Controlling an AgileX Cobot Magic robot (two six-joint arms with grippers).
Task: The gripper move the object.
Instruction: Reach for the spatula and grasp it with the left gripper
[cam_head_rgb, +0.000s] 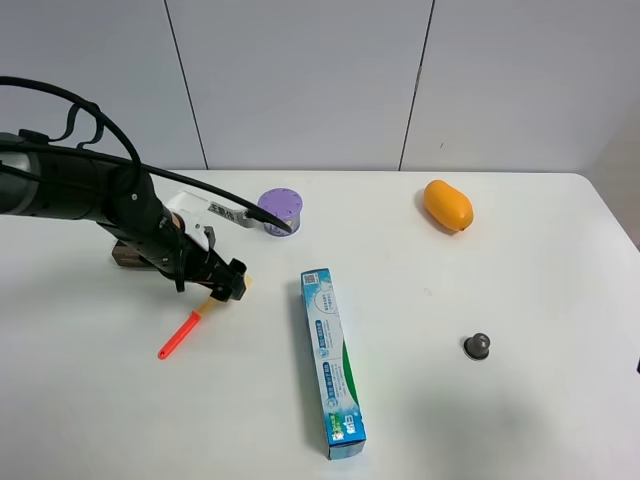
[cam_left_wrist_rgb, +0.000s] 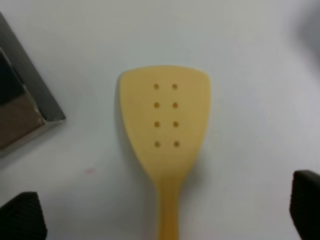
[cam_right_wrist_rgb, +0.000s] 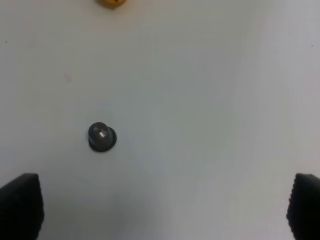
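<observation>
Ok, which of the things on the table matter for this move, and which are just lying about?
In the job:
toy spatula, lying flat on the table
left gripper, open, jaws either side of the spatula's blade

Lying about:
blue-green box
orange mango
purple round container
small dark knob
brown block under the left arm

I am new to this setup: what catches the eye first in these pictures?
The left gripper hangs open over the pale yellow blade of a toy spatula on the left of the table. A long blue-green box lies near the middle, and an orange mango sits far right, toward the back.
</observation>
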